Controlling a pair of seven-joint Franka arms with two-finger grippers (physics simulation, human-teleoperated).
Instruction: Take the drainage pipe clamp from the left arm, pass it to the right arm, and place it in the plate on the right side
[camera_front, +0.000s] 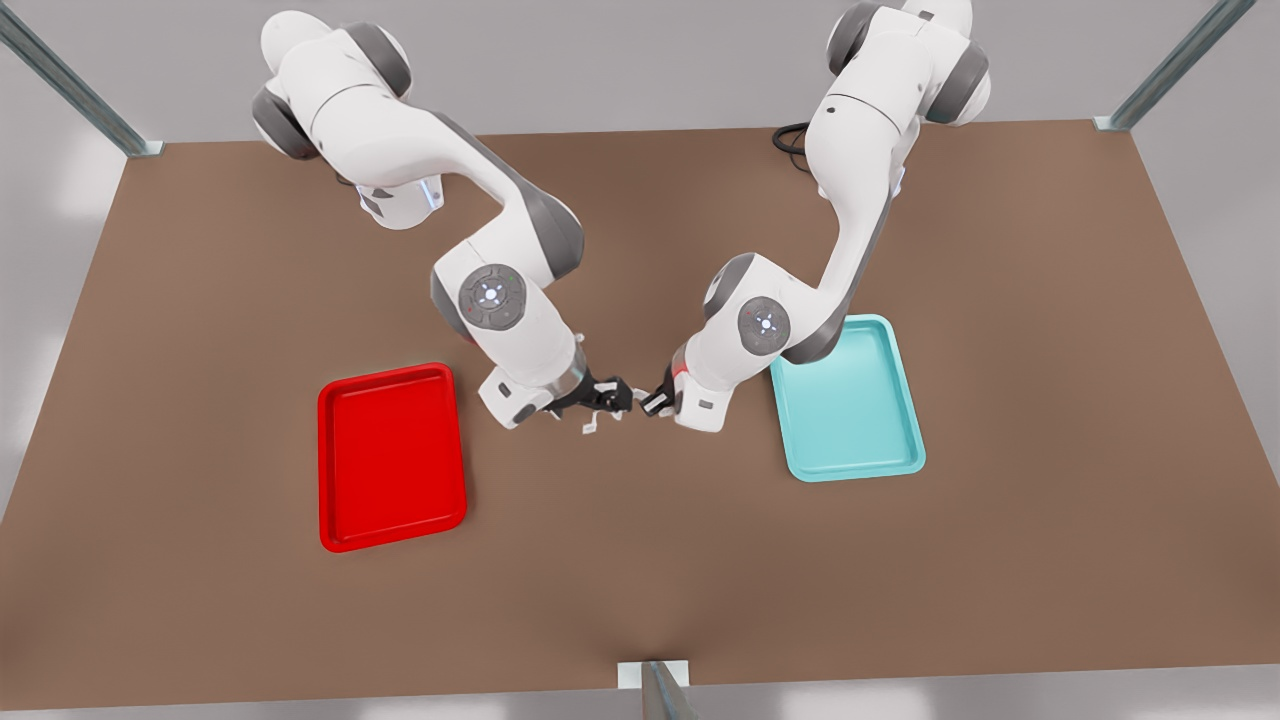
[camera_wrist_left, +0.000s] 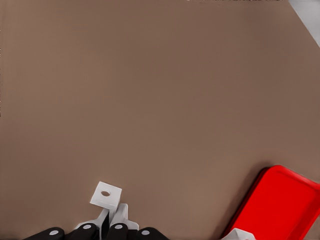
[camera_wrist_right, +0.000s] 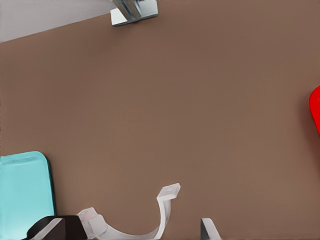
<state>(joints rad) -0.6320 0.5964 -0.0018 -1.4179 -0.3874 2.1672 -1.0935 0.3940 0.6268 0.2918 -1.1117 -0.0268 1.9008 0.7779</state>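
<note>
The left gripper (camera_front: 655, 400) and right gripper (camera_front: 612, 397) met tip to tip above the table (camera_front: 640, 560), between the red tray (camera_front: 392, 373) and the teal tray (camera_front: 850, 472). The left wrist view showed pads (camera_wrist_left: 120, 217) pinched on the drainage pipe clamp (camera_wrist_left: 106, 194). The right wrist view showed its arc (camera_wrist_right: 162, 215), with one of the right gripper's fingers (camera_wrist_right: 209, 229) standing apart, jaws spread.
</note>
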